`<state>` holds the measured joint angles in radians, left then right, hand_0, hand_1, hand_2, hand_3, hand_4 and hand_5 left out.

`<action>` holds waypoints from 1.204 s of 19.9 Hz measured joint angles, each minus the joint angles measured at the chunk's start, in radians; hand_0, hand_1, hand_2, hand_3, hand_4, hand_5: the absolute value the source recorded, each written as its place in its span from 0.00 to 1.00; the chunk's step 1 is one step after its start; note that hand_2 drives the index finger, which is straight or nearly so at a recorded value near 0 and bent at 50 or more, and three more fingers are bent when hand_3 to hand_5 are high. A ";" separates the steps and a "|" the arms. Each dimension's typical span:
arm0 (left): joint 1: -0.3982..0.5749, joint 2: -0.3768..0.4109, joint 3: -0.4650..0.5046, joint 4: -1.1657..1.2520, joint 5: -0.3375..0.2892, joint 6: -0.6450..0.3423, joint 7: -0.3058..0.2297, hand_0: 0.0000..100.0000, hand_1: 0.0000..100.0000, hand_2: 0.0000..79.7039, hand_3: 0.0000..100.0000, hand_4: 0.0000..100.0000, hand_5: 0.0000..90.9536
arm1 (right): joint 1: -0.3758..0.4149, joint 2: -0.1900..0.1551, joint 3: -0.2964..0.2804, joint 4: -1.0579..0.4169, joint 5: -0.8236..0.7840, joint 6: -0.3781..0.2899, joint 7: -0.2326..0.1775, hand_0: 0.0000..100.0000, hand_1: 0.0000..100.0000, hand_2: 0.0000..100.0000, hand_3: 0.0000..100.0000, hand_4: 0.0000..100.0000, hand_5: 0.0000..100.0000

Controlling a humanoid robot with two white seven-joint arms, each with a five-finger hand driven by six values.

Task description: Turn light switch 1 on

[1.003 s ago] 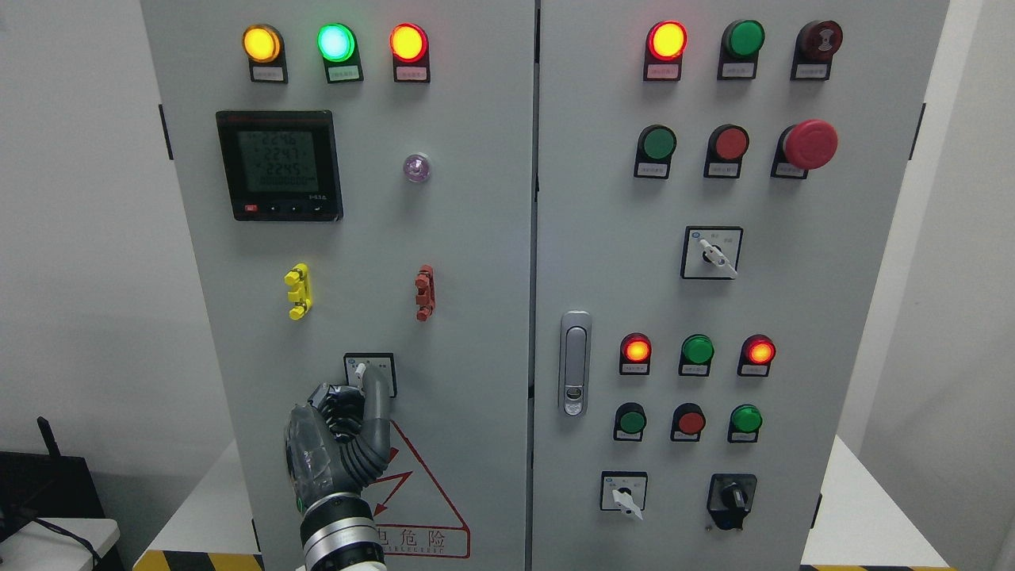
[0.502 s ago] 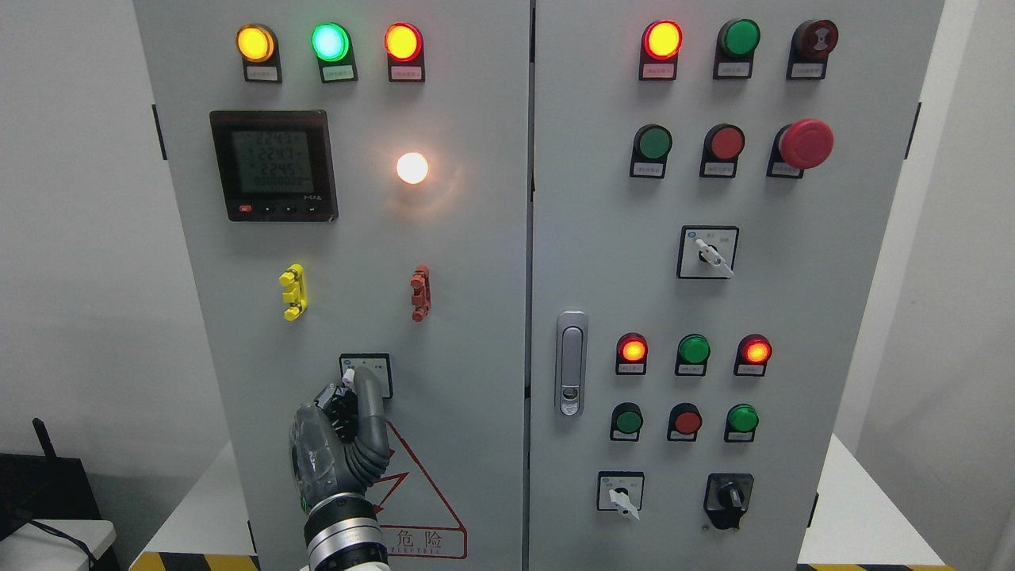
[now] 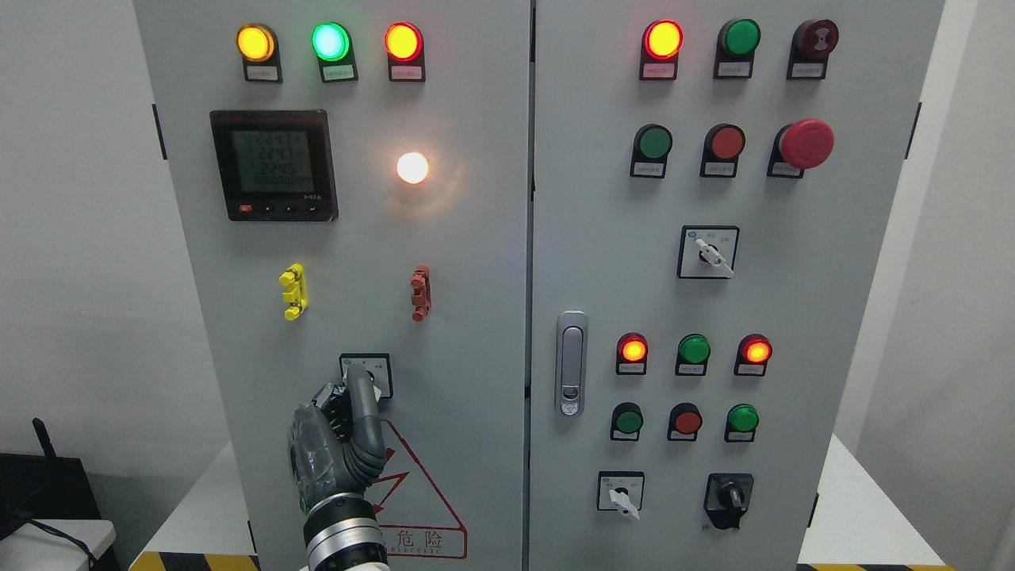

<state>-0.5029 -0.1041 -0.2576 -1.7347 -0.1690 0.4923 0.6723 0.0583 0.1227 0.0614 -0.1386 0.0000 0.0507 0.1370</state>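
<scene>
Light switch 1 is a small rotary selector [image 3: 373,371] on a black-framed plate, low on the left cabinet door [image 3: 468,262]. Its white knob [image 3: 382,388] points down and to the right. My left hand [image 3: 354,382] reaches up from the bottom edge. Its index finger [image 3: 361,396] is stretched out and lies against the selector, covering its left half. The other fingers are curled. The round lamp [image 3: 412,167] above, right of the meter, glows bright white. The right hand is out of view.
A digital meter [image 3: 274,165], yellow [image 3: 293,291] and red [image 3: 420,293] clips and three lit lamps are on the left door. The right door [image 3: 825,262] carries a handle [image 3: 571,363], push buttons, a red mushroom button [image 3: 806,143] and more selectors.
The round lamp went from dark to lit. The selector's white knob swung from up-left to down-right. My left hand shifted slightly left along the selector.
</scene>
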 measured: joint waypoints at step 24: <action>0.102 -0.005 0.022 -0.036 -0.002 -0.099 -0.015 0.01 0.34 0.76 0.86 0.85 0.77 | 0.000 0.000 0.000 0.000 0.000 0.000 0.000 0.12 0.39 0.00 0.00 0.00 0.00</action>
<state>-0.4013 -0.1087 -0.2357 -1.7708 -0.1715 0.3935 0.6573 0.0583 0.1227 0.0614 -0.1386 0.0000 0.0507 0.1367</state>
